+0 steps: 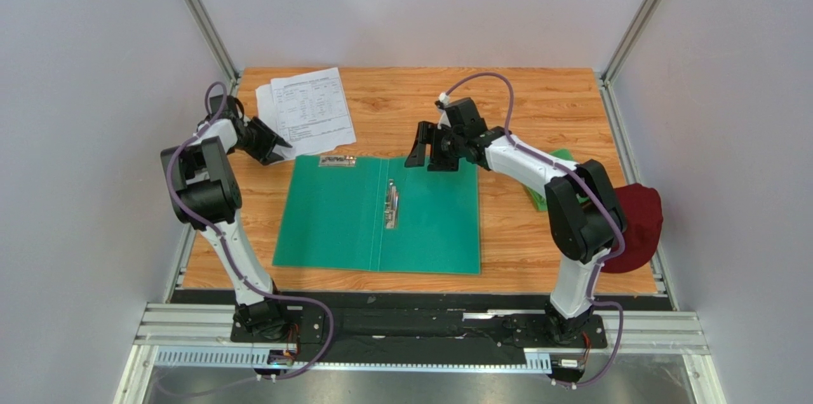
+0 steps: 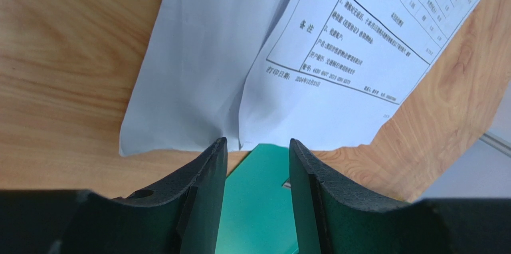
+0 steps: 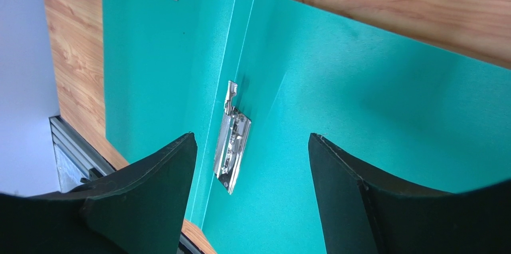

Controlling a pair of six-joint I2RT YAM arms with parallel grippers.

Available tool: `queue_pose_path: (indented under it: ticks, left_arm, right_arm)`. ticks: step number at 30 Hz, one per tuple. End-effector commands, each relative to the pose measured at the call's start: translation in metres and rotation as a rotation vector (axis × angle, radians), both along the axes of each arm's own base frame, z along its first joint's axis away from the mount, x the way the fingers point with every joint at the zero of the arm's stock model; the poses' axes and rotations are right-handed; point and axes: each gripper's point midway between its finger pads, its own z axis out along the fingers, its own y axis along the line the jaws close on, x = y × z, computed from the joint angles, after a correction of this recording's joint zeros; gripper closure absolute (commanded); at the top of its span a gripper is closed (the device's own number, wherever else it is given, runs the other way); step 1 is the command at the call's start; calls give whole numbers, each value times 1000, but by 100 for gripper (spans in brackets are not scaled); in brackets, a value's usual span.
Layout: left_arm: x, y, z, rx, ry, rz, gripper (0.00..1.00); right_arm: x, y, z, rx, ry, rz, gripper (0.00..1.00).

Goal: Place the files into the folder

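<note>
The files (image 1: 310,111), white sheets printed with black text and tables, lie fanned at the back left of the wooden table; a blank one (image 2: 198,56) lies beside the printed sheet (image 2: 360,56). The teal-green folder (image 1: 329,218) lies spread open in the middle, a metal clip (image 1: 391,204) on its spine. My left gripper (image 1: 277,149) is low at the sheets' near edge, jaws apart, nothing between them; the folder's corner (image 2: 258,200) shows in the gap. My right gripper (image 1: 431,151) hovers open over the folder's far edge, above the clip (image 3: 231,146) and the right leaf (image 3: 372,86).
A second metal clip (image 1: 337,161) sits at the folder's far left edge. A bright green cloth (image 1: 558,164) lies under the right arm, and a dark red cloth (image 1: 637,223) hangs at the table's right edge. Metal frame posts rise at both back corners.
</note>
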Motion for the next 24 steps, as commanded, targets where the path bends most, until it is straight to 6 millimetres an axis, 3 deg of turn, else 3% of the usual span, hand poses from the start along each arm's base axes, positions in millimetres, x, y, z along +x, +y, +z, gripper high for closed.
queue_pose_path:
  ticks: [1, 13, 24]
  left_arm:
    - [31, 14, 19, 19, -101, 33, 50]
    - [29, 19, 12, 40, -64, 33, 57]
    - [17, 15, 3, 131, 60, 30, 60]
  right_arm:
    - [8, -17, 30, 31, -104, -13, 28]
    - [8, -31, 21, 11, -101, -40, 28]
    - [10, -43, 31, 19, -118, -69, 28]
